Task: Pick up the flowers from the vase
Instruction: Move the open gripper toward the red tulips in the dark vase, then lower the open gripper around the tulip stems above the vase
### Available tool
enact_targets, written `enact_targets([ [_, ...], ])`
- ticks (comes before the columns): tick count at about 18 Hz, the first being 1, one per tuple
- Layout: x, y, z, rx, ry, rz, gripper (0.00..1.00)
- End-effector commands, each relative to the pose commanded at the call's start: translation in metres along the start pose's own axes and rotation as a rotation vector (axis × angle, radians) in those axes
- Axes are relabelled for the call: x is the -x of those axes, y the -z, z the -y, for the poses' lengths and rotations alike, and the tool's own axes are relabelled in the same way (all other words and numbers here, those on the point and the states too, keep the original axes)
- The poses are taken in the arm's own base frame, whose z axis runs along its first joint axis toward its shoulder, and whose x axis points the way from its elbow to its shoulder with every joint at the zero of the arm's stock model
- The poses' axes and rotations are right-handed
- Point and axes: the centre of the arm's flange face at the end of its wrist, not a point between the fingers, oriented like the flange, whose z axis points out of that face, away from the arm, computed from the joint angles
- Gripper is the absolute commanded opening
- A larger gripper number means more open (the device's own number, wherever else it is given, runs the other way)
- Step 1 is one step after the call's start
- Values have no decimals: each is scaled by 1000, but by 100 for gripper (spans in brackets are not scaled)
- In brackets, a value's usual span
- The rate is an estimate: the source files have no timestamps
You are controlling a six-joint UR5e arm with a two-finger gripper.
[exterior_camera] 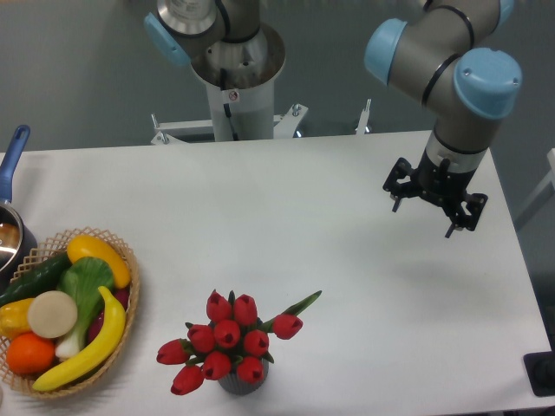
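Note:
The flowers [227,341], a bunch of glossy red tulip buds with a pointed green leaf, stand upright in the vase [242,384], a small dark grey ribbed cylinder near the table's front edge. Only the vase's lower part shows below the buds. My gripper [422,219] hangs open above the right side of the table, far up and to the right of the flowers. Nothing is between its black fingers.
A wicker basket [127,303] with a banana, an orange and green vegetables sits at the front left. A pot with a blue handle [12,154] pokes in at the left edge. The arm's base column [234,87] rises behind the table.

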Motion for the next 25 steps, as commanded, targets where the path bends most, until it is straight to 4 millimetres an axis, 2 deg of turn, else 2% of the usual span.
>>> enact_targets([
  [3,-5,-10,1,-40,47,-11,100],
  [6,-11,-21,5,-127,29,82,100],
  [9,-16,-22,9,-124,29,78,100],
  [13,-30,-23,25,-175,82,57,100],
  [17,-50,-7,34,-392,141,40,100],
  [20,-62,3,46,-486,121,13,100],
  [22,-68,4,58,-519,121,-10,100],
  [25,-72,7,72,-656,104,-91,100],
])
